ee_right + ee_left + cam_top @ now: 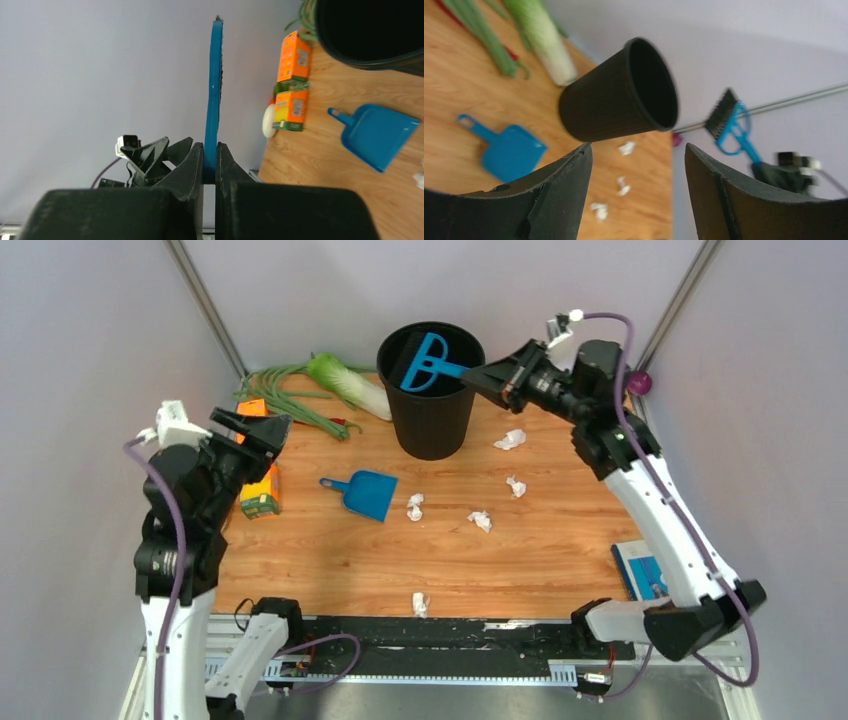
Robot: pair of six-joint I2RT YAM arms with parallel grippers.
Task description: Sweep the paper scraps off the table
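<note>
Several white paper scraps lie on the wood table (330, 560): one by the bin (510, 439), three mid-table (415, 506) (481, 521), one near the front rail (421, 603). A blue dustpan (365, 493) lies flat left of them. My right gripper (478, 375) is shut on the handle of a blue brush (428, 365), held over the black bin (432, 390). The right wrist view shows the fingers (190, 165) clamped on the brush (215, 90). My left gripper (265, 430) is open and empty, raised above the table's left side. Its view shows scraps (624, 186) and the dustpan (511, 150).
A leek (345, 380) and green stalks (285, 400) lie at the back left. Orange boxes (260, 490) stand at the left edge under my left gripper. A blue book (640, 570) lies at the right edge. A purple ball (640, 383) is at the back right.
</note>
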